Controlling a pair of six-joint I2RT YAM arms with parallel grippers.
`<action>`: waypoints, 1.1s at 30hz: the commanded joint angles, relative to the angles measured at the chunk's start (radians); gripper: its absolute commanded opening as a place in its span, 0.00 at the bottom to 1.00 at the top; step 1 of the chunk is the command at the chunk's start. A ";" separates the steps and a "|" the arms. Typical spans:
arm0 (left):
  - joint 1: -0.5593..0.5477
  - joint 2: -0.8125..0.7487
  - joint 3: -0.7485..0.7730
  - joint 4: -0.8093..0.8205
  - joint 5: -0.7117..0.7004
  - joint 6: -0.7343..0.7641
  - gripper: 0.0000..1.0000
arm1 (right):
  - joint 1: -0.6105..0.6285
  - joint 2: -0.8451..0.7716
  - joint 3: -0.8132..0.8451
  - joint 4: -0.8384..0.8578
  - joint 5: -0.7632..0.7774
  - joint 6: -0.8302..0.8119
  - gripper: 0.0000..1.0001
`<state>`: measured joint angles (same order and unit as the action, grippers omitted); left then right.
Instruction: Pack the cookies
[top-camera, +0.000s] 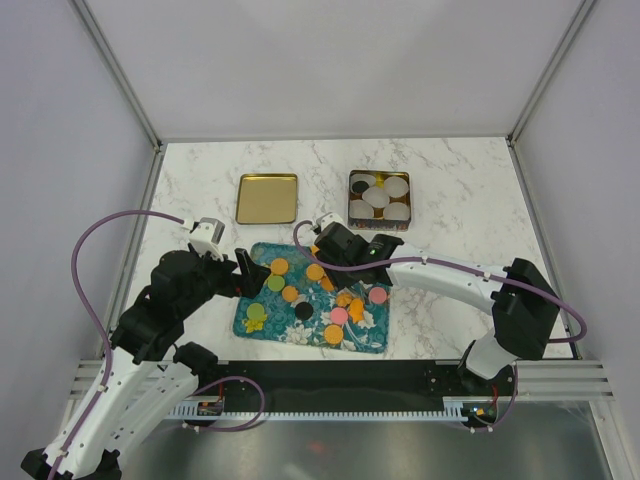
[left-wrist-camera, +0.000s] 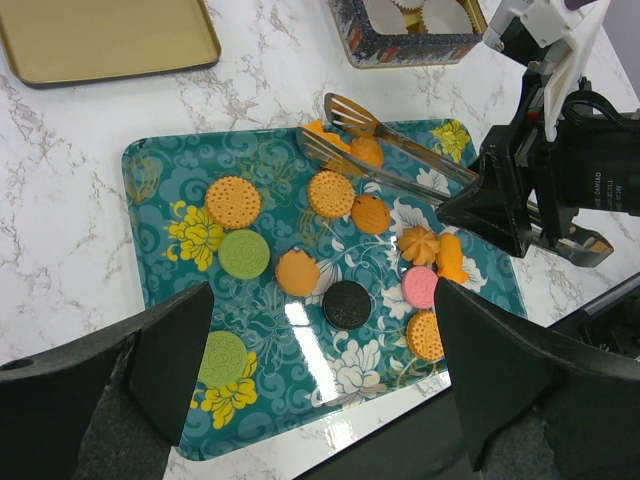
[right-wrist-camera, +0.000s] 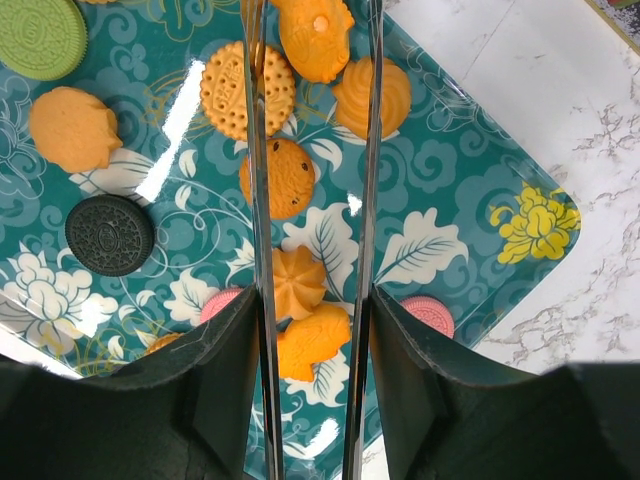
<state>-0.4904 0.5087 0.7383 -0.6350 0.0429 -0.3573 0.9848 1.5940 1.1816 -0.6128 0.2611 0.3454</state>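
Observation:
Several cookies, orange (left-wrist-camera: 232, 201), green (left-wrist-camera: 244, 253), black (left-wrist-camera: 347, 304) and pink (left-wrist-camera: 420, 287), lie on a teal flowered tray (top-camera: 372, 340). My right gripper (top-camera: 335, 240) is half open around metal tongs (left-wrist-camera: 400, 160), holding their handles. In the right wrist view (right-wrist-camera: 312, 390) the tongs' two arms (right-wrist-camera: 256, 200) run over the tray with orange cookies (right-wrist-camera: 290, 178) between them. The tongs' tips flank an orange cookie (left-wrist-camera: 362, 152) near the tray's far edge. My left gripper (left-wrist-camera: 320, 350) is open and empty, well above the tray's near left part (top-camera: 245, 275).
A square tin (top-camera: 352, 180) holding white paper cups (top-camera: 376, 198) stands behind the tray at the right. A gold lid (top-camera: 267, 198) lies behind it at the left. White marble table, walls on three sides.

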 joint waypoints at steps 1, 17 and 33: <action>-0.005 -0.002 0.003 0.015 -0.008 0.021 1.00 | 0.002 -0.040 0.024 -0.005 0.007 -0.003 0.52; -0.005 -0.004 0.003 0.015 -0.008 0.021 1.00 | 0.003 -0.048 0.021 -0.031 -0.005 -0.002 0.49; -0.007 -0.006 0.004 0.015 -0.008 0.021 1.00 | 0.002 -0.028 0.042 -0.051 -0.014 -0.009 0.51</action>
<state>-0.4915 0.5087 0.7383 -0.6350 0.0429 -0.3573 0.9844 1.5715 1.1816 -0.6624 0.2424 0.3439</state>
